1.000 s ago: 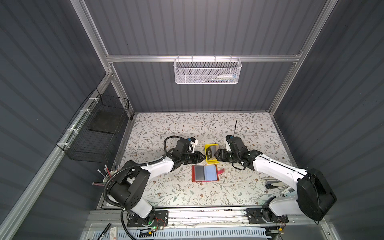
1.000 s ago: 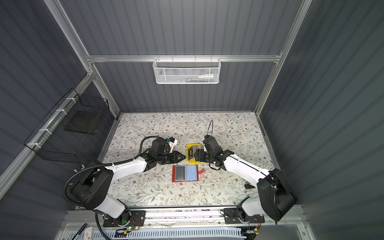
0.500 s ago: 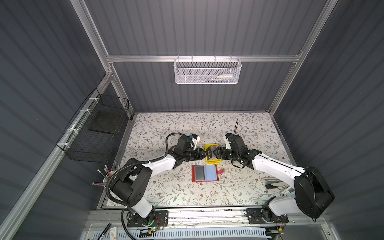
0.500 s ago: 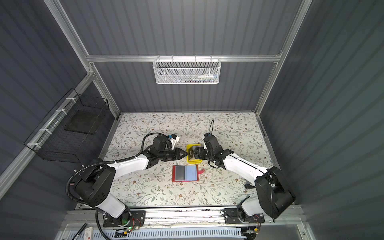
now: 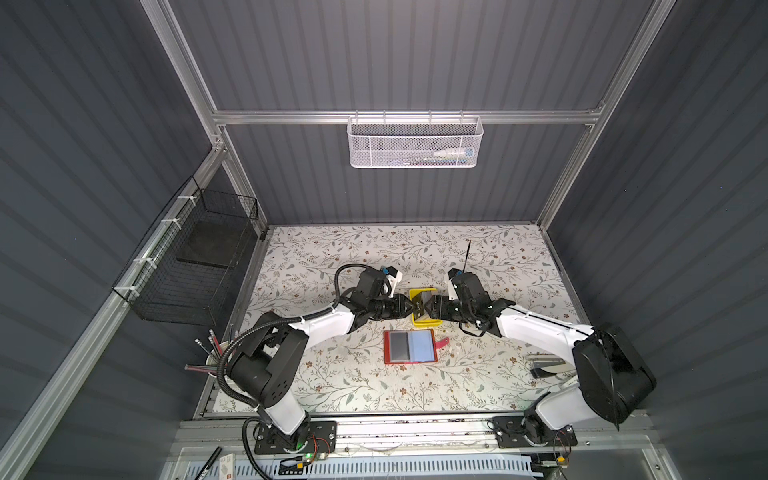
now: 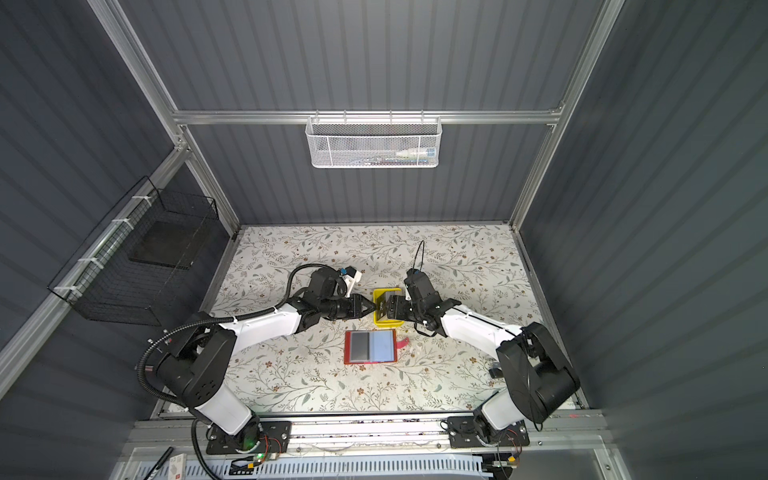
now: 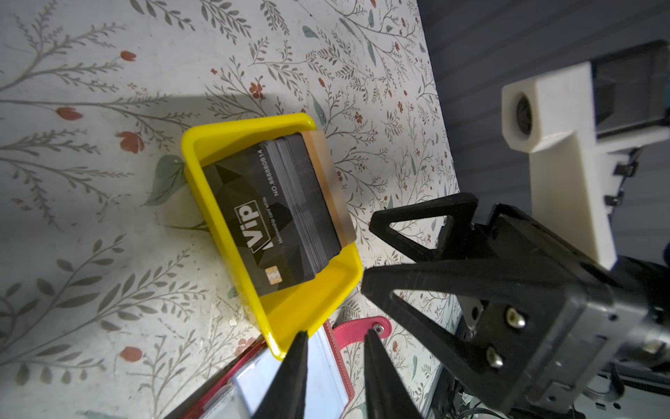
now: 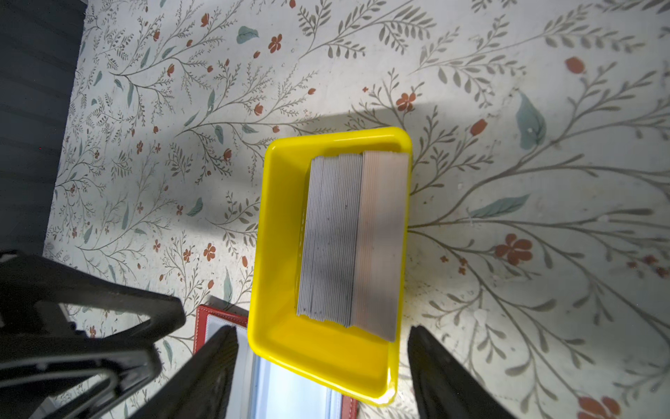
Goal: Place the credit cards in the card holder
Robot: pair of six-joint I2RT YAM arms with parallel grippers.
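Two grippers nose to nose at the yellow tray [image 5: 423, 291], and neither has a card.
From my station, the credit cards [image 7: 275, 217] stand on edge as one leaning stack in the tray. Their long edges run along the tray, crosswise to the line between my arms. The black VIP face looks toward the left gripper [image 5: 414, 309], the tan back toward the right gripper [image 8: 321, 328]. The left jaws stand a narrow gap apart, empty. The right jaws are spread wide, also empty, and in the right wrist view they frame the tray's end nearest the card holder [image 5: 409, 347]. The holder lies open just beside the tray. I judge the right gripper nearer the stack, at its tan side.
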